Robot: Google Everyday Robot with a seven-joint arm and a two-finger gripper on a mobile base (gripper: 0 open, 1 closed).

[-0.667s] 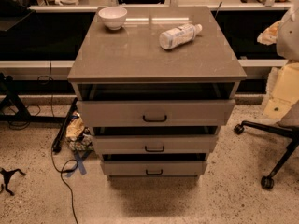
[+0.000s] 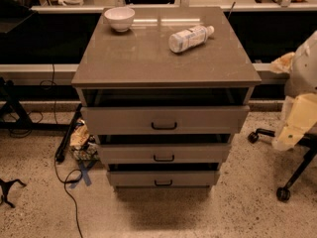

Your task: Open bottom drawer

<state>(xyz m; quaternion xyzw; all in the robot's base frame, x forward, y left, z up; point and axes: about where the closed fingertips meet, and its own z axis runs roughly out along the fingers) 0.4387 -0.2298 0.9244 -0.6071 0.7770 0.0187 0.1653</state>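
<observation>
The grey-beige cabinet (image 2: 163, 58) stands in the middle of the view with three drawers. The bottom drawer (image 2: 133, 178) is the lowest front, with a small black bar handle (image 2: 163, 183). It stands out slightly, with a dark gap above it, like the middle drawer (image 2: 129, 153) and the top drawer (image 2: 119, 120). My arm shows at the right edge as white and cream parts. My gripper (image 2: 286, 137) hangs there higher than the cabinet top, well to the right of the cabinet and apart from every handle.
A white bowl (image 2: 119, 18) and a plastic bottle (image 2: 189, 37) lying on its side rest on the cabinet top. A rolling chair base (image 2: 287, 182) stands at the right. Black cables (image 2: 67, 182) and a crumpled bag (image 2: 81, 140) lie on the floor at the left.
</observation>
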